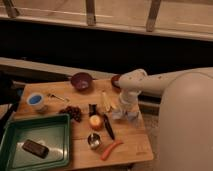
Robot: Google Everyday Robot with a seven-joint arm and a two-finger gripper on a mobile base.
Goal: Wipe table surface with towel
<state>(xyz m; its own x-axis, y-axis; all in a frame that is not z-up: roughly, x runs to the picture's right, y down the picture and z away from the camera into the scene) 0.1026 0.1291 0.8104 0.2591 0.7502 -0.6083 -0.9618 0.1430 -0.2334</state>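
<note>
The table surface (127, 137) is a light-brown wooden top strewn with small items. The robot's white arm comes in from the right and bends down over the table's right side. Its gripper (125, 112) points down and is shut on the towel (131, 117), a small pale blue-grey cloth hanging from it above the wood. The fingertips are buried in the cloth.
Left of the towel lie pale yellow strips (106, 102), an orange fruit (95, 121), a black tool (108, 126), a metal cup (94, 141) and a red-orange carrot (111, 149). A purple bowl (81, 80), a white cup (36, 100), dark grapes (75, 112) and a green tray (52, 125) are further left.
</note>
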